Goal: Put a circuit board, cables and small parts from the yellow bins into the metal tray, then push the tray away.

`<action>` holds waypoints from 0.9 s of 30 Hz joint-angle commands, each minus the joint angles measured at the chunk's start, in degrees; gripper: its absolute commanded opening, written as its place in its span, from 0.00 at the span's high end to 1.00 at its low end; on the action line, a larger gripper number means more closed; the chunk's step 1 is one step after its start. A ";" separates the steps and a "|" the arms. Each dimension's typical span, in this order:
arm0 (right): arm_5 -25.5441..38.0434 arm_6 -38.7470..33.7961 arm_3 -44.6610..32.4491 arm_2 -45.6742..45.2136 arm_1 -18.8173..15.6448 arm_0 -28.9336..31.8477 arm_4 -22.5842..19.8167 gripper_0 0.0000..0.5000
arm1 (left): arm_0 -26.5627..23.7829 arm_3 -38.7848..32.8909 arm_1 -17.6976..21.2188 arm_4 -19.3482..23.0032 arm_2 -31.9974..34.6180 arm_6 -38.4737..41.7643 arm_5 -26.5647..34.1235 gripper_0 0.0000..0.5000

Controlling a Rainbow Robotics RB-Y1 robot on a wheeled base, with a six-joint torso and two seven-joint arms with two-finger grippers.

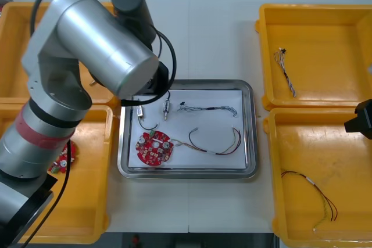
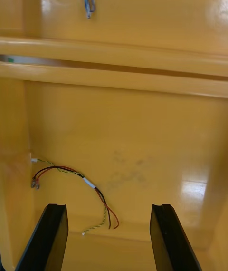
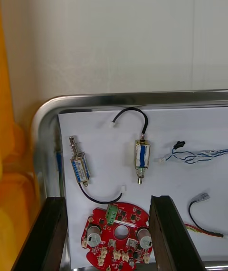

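**Spread and empty, both sides**

L gripper (image 3: 108, 199) is held over metal tray (image 3: 118, 97). Circuit board (image 3: 116, 235) is seen between its fingers, small metal parts (image 3: 141, 154) just beyond. R gripper (image 2: 108, 207) is held over yellow bin (image 2: 142, 123), w/ red and yellow cable (image 2: 76, 176) by one finger.

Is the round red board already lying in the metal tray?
Yes, the board lies flat on the white inside of the tray.

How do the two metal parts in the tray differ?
The wall-side part lies tilted; the part by the twisted cable lies square to the tray rim. The wall-side part's lead curls toward the board; the other part's arches toward the rim. Both have blue bands and black leads. The open left gripper hangs above them.
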 commanded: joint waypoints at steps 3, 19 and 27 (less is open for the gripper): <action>-0.07 0.37 -4.86 9.66 -2.73 -8.44 -1.06 0.00 | 1.98 -8.11 6.59 6.98 9.52 3.06 0.56 0.00; -0.07 1.07 -6.80 39.98 6.14 -27.42 2.37 0.00 | 10.59 -13.38 17.49 22.89 26.49 -8.46 0.56 0.00; -0.07 2.13 -5.39 53.87 12.12 -32.78 7.82 0.00 | 17.97 -15.49 22.50 29.66 32.73 -12.68 0.56 0.00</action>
